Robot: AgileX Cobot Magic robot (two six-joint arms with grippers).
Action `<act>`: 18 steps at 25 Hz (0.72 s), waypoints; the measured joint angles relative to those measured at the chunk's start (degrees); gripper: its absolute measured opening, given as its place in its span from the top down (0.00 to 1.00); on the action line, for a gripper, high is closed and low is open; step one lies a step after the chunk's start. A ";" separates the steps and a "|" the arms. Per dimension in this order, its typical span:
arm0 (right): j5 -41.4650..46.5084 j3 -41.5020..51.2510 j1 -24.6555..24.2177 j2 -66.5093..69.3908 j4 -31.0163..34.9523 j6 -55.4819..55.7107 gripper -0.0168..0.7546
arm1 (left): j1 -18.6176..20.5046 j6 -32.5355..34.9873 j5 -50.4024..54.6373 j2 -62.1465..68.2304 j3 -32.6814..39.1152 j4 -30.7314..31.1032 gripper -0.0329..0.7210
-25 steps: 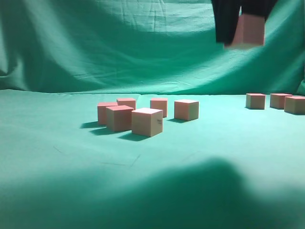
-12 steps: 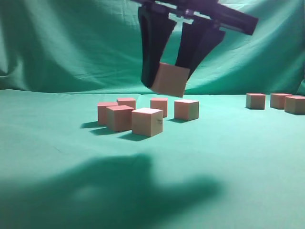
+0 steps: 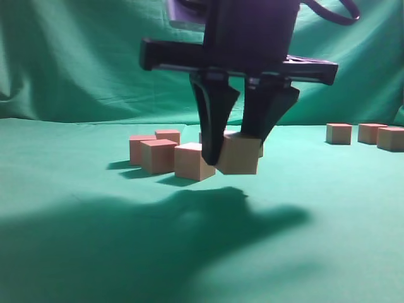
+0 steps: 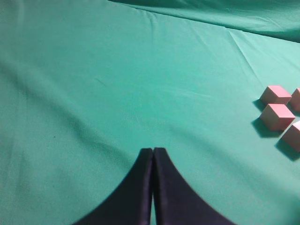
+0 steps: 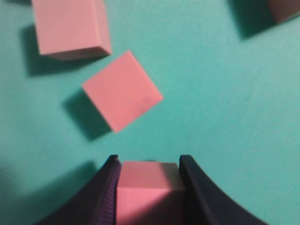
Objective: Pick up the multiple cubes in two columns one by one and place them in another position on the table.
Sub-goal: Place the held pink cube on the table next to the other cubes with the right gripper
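Several small cubes sit on the green cloth [image 3: 76,189] that covers my table, a soft fabric with shallow creases and a wrinkled drape behind. On my left feed the left gripper [image 4: 153,157] shows two smooth dark fingers pressed flat together with nothing between them, low over bare cloth; four pink-topped blocks [image 4: 277,116] lie well off to its right. From the exterior camera I see the main cluster [image 3: 158,154] near the middle: matte, sharp-edged blocks with pinkish tops and paler tan sides, close together but mostly apart. Just right of them, the right gripper [image 3: 238,161] pinches the held cube [image 3: 238,159] between its tapered black fingers, the block low above the cloth beside the front cube [image 3: 191,161]. My right wrist feed confirms it: the block fills the gap between the ribbed pads, and a turned cube [image 5: 123,90] lies on the cloth ahead. Far right, a row of three cubes [image 3: 366,134] stands by the backdrop.
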 joint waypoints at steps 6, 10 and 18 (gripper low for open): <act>-0.62 0.00 0.00 1.73 -5.48 3.74 0.63 | 0.00 0.00 0.00 0.00 0.00 0.00 0.96; -1.87 0.00 0.00 1.97 -5.95 4.09 0.63 | 0.00 0.00 0.00 0.00 0.00 0.00 0.96; -3.73 0.00 0.00 3.12 -6.18 4.42 0.63 | 0.00 0.00 0.00 0.00 0.00 0.00 0.96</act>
